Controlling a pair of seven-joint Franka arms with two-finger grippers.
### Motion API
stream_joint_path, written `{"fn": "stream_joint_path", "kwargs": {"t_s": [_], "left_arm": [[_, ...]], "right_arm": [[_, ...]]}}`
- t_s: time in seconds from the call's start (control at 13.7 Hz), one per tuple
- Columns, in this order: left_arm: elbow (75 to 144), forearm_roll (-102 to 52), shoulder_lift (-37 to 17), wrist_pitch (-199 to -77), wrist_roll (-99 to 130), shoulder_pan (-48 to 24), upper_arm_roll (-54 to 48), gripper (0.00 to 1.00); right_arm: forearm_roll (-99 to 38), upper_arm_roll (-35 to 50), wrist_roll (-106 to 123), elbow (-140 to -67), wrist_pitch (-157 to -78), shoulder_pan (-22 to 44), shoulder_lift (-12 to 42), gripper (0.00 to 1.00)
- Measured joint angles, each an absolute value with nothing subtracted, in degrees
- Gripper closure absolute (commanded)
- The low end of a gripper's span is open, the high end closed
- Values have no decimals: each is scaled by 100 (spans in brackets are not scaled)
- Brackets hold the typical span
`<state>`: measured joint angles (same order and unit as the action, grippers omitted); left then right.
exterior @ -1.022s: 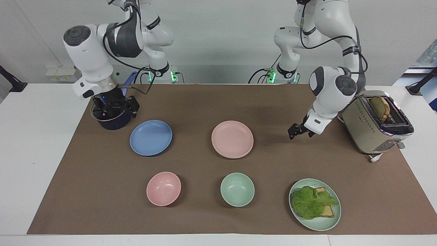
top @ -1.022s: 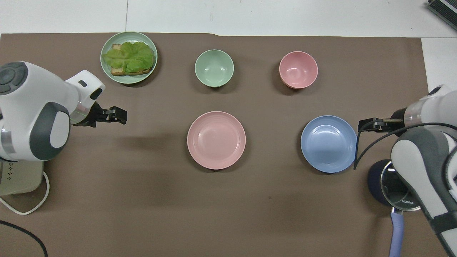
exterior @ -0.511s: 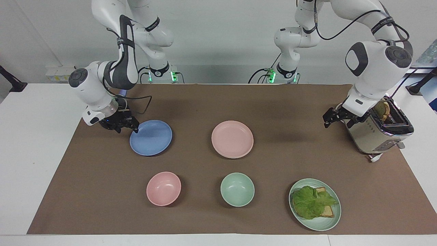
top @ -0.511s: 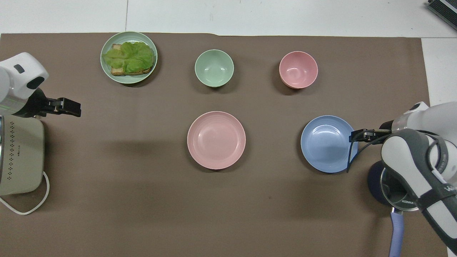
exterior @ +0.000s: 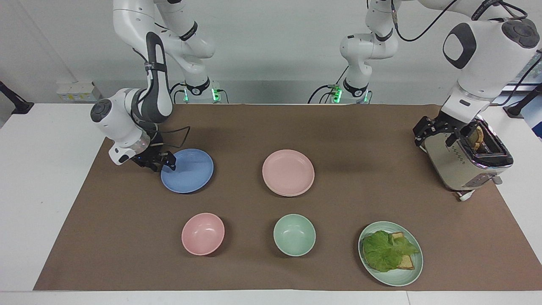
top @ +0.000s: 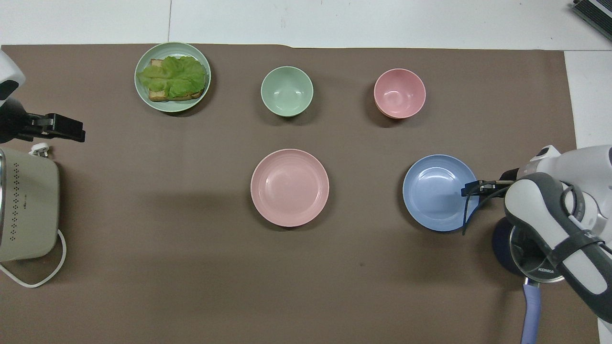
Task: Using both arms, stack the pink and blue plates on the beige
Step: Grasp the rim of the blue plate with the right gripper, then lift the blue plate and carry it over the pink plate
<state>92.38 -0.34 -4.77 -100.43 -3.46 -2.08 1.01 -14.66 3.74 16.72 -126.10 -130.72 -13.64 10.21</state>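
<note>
Plates first: the blue plate (exterior: 187,170) lies flat on the brown mat (exterior: 237,127) toward my right arm's end of the table. The pink plate (exterior: 288,172) lies beside it in the middle of the mat, about as far from me and well apart from it. Under the pink plate's rim a thin second edge (exterior: 292,195) shows (it may be the beige plate beneath, but I cannot tell its colour surely). My right gripper (exterior: 168,162) is low at the blue plate's rim, on the side toward my right arm's end. In the overhead view its tip (top: 471,189) reaches just over that rim. Whether its fingers are apart or already pressed on the rim, I cannot tell, and the plate sits level on the mat. My left gripper (exterior: 436,136) hangs in the air over the toaster (exterior: 461,163) at my left arm's end. Its fingers are spread apart and hold nothing. A slice of toast (exterior: 476,136) stands in the toaster's slot. Farther from me there is a row of three things: a pink bowl (exterior: 203,234), a green bowl (exterior: 294,234) and a green plate (exterior: 398,277) with lettuce and bread on it. A dark pot (top: 502,248) with a glass lid and a blue handle stands nearer to me than the blue plate, partly under my right arm.
</note>
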Motion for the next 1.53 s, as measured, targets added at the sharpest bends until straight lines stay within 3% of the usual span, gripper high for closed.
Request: {"fn": "stream_joint_path", "kwargs": {"t_s": [0.22, 0.58, 1.02, 1.24, 1.53], "left_arm": [[9192, -34, -480, -10038, -346, -205, 101, 0], [9169, -34, -478, -9972, -345, -200, 102, 0], [9169, -34, -478, -9970, -345, -199, 102, 0], [9169, -34, -478, -9970, -345, -199, 102, 0], [9169, -34, -478, -9969, -345, -199, 102, 0]], "right_arm": [[-1570, 375, 1739, -12610, -13067, -1378, 1021, 99], [-1644, 374, 1741, -12576, -12823, -1395, 993, 100], [-2172, 461, 1763, -12473, -12322, -1223, 598, 100], [-2486, 483, 1468, -12356, -12280, -573, 449, 100], [-2505, 518, -577, -12039, -12655, 879, 566, 100]]}}
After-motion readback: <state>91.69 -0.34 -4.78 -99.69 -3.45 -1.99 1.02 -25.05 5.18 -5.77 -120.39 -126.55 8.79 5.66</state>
